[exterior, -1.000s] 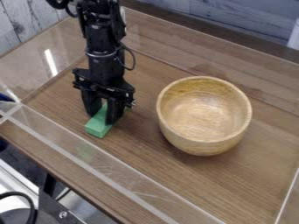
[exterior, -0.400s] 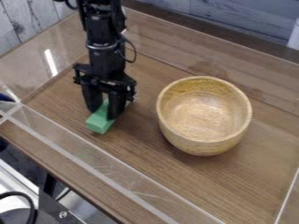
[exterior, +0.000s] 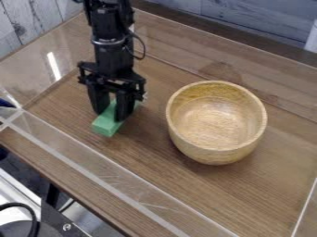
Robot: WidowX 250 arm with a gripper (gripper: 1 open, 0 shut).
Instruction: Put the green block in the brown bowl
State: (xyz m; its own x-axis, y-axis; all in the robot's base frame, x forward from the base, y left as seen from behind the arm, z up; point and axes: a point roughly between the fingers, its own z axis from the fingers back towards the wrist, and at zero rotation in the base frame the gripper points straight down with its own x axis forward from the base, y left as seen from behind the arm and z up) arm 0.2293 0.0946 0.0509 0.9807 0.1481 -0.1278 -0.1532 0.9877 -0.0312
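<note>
The green block (exterior: 107,123) hangs tilted, its lower end close to the wooden table, with my gripper (exterior: 114,108) shut on its upper part. The black arm comes down from the top of the view, left of centre. The brown bowl (exterior: 217,120) stands empty on the table to the right of the gripper, a short gap between them. The block's upper end is hidden between the fingers.
A clear plastic wall (exterior: 74,167) runs along the front and left of the wooden table (exterior: 247,199). A pale plank wall sits at the far left. Another clear plastic wall runs along the back.
The gripper has risen a little with the green block and shifted slightly right. The bowl has not moved.
</note>
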